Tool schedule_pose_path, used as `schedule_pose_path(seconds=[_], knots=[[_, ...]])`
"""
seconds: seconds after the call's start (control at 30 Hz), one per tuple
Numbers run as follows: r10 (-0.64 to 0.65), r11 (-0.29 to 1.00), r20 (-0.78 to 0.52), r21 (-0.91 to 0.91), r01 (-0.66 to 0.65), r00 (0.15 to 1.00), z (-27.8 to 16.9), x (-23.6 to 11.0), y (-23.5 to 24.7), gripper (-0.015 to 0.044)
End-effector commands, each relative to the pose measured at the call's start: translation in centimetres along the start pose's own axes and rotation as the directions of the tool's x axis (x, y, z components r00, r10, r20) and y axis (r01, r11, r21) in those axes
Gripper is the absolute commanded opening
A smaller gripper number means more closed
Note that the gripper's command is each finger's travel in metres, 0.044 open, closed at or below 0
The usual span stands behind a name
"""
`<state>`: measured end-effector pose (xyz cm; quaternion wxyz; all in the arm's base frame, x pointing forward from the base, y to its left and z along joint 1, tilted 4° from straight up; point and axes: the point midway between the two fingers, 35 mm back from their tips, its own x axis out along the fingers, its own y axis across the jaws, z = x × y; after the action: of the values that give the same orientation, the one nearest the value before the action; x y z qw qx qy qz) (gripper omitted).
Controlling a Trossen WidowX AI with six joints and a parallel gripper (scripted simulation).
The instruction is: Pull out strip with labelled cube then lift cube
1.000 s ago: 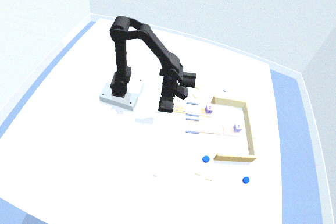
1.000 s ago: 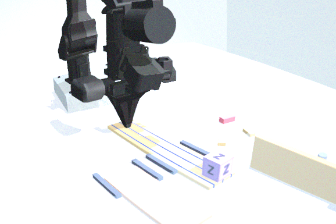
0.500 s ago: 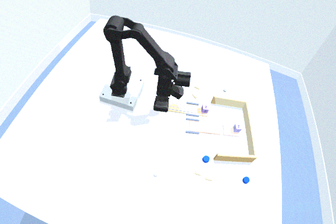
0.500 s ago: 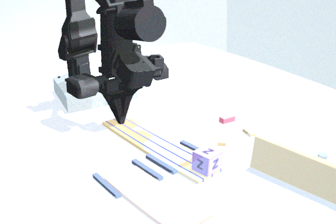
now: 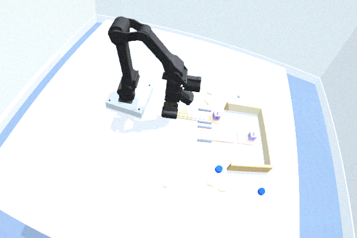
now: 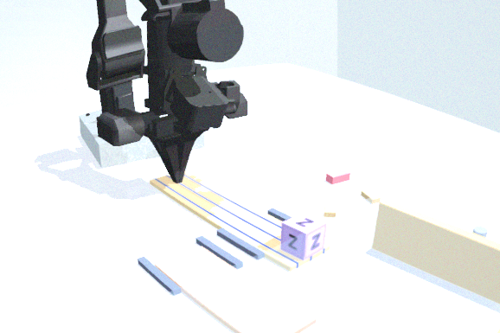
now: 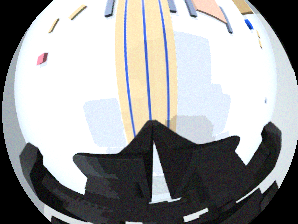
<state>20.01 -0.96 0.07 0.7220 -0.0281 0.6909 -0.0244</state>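
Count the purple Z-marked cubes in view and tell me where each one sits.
2. One cube rides the far end of the blue-lined tan strip that the shut gripper presses on. The other cube sits on the pale strip nearer the tan wall. None looks hidden.
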Motion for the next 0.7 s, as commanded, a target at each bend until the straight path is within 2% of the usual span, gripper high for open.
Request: schedule_pose_path(seconds=[0.0, 0.5, 0.53, 0.67], knots=[[0.003, 1.0, -0.03, -0.004, -0.004, 1.0, -1.0, 0.4, 0.1, 0.0], [0.003, 1.0, -0.03, -0.004, -0.004, 1.0, -1.0, 0.4, 0.1, 0.0], [0.0, 1.0, -0.002, 0.0, 0.0, 1.0, 0.0, -0.2, 0.0, 0.0], [0.003, 1.0, -0.028, -0.004, -0.004, 1.0, 0.2, -4.0, 0.0, 0.0]])
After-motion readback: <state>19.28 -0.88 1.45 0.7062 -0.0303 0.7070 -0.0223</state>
